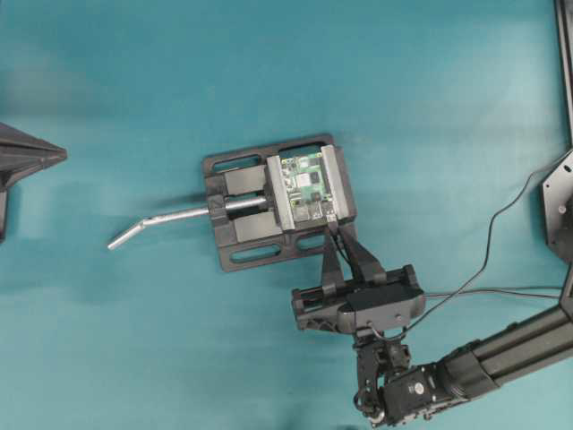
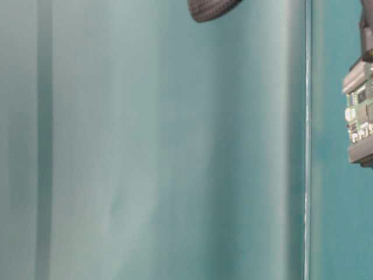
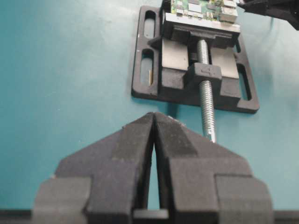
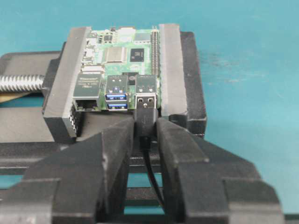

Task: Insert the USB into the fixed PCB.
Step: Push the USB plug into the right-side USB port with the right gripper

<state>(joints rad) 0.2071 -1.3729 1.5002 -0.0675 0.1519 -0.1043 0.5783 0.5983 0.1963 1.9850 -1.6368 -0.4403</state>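
Note:
The green fixed PCB [image 1: 304, 184] sits clamped between grey jaws; it also shows in the right wrist view [image 4: 121, 60], the left wrist view [image 3: 201, 7] and the table-level view [image 2: 361, 111]. My right gripper [image 4: 145, 125] is shut on the USB [image 4: 145, 112], gripping its black body. The silver tip sits at the mouth of the board's right-hand port; how deep it sits I cannot tell. Its thin black cable [image 4: 152, 172] hangs back between the fingers. In the overhead view the right gripper [image 1: 336, 226] touches the board's near edge. My left gripper [image 3: 154, 114] is shut and empty, far left [image 1: 54, 154].
The black vise [image 1: 242, 242] holds the board, with its silver handle [image 1: 170, 219] sticking out to the left toward my left gripper. In the left wrist view the vise screw [image 3: 205, 93] points at me. A thin black cable [image 1: 488, 242] loops at the right.

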